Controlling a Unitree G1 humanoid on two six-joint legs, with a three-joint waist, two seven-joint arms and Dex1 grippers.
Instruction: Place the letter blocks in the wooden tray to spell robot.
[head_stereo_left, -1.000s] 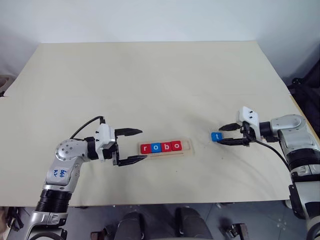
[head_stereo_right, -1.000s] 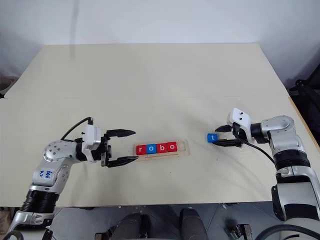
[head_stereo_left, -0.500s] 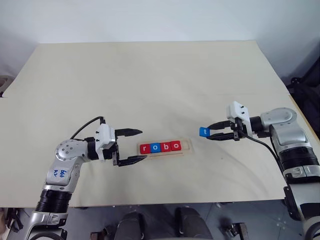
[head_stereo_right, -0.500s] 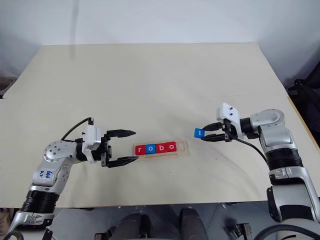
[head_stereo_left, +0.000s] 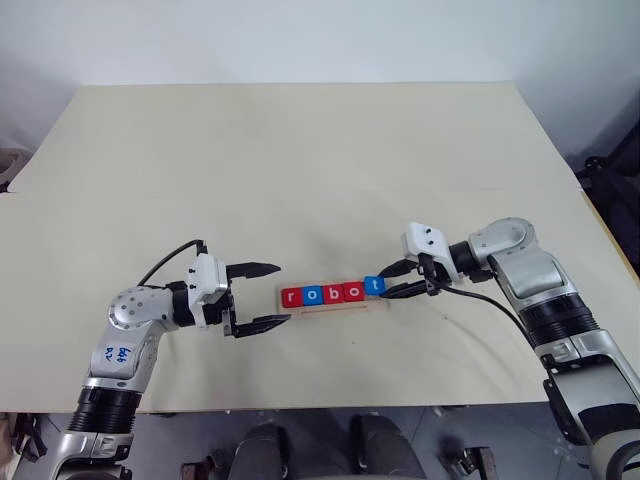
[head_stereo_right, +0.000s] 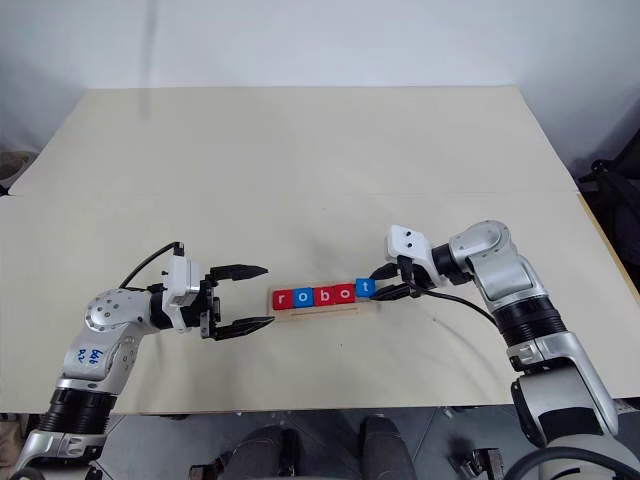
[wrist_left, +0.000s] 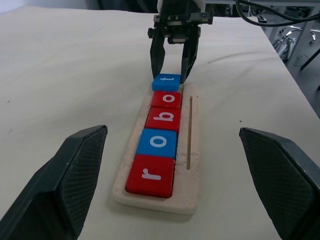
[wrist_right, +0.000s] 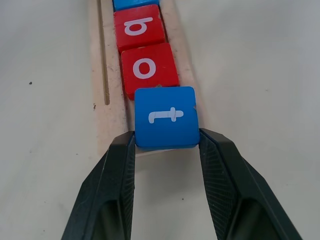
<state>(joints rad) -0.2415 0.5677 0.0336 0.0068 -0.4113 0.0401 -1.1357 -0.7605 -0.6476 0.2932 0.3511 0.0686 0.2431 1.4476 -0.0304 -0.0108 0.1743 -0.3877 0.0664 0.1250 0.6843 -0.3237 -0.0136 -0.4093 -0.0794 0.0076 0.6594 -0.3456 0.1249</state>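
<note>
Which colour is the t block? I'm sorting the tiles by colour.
Blue, with a white letter: the t block shows best in the right wrist view, between the right tool's fingers.

Head pair overhead, wrist views close.

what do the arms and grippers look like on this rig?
Both arms are silver-grey metal with black joint rings. Each ends in a white wrist block carrying two black pointed fingers: left gripper, right gripper. Thin black cables loop along each wrist. The left arm bears blue handwritten marks.

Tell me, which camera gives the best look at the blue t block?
The right wrist view: the blue t block is close up between the right gripper fingers, at the tray end. The left wrist view shows it farther off; the head views show it tiny.
</note>
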